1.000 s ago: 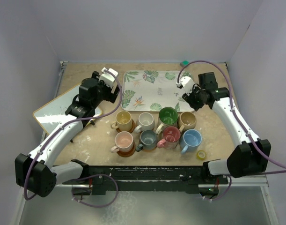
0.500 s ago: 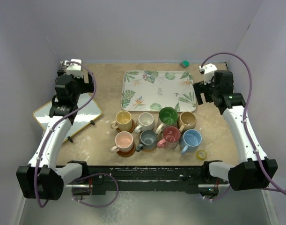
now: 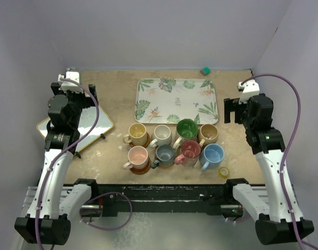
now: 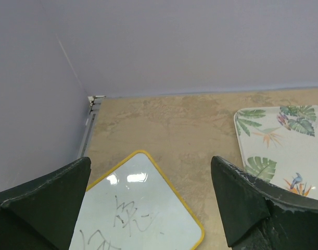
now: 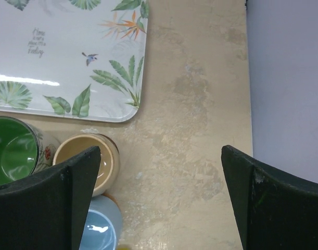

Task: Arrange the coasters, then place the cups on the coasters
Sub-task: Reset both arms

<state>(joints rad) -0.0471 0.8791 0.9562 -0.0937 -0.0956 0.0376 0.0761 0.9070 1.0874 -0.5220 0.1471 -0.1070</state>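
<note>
Several cups stand in two rows at mid-table, each on a coaster: yellow [image 3: 137, 132], white [image 3: 162, 134], green [image 3: 187, 128] and tan [image 3: 208, 134] behind; pink [image 3: 138, 156], grey [image 3: 164, 154], dark red [image 3: 190, 150] and blue [image 3: 213, 154] in front. Brown coaster rims [image 3: 142, 170] peek out beneath them. My left gripper [image 3: 90, 92] hangs open and holds nothing, high over the table's left side. My right gripper [image 3: 228, 111] is open and holds nothing, right of the tan cup [image 5: 88, 156]. The green cup [image 5: 13, 148] and blue cup [image 5: 101, 229] lie at that view's left edge.
A leaf-print tray [image 3: 176, 100] lies behind the cups. A yellow-edged whiteboard [image 3: 91, 125] sits at the left, below my left gripper [image 4: 151, 203]. A small yellow tape roll [image 3: 224, 172] lies near the blue cup, and a green block [image 3: 205, 70] sits by the back wall.
Both arms have drawn back from the tray's sides, outward and upward, the left to the far left, the right to the far right. The right gripper has opened wide.
</note>
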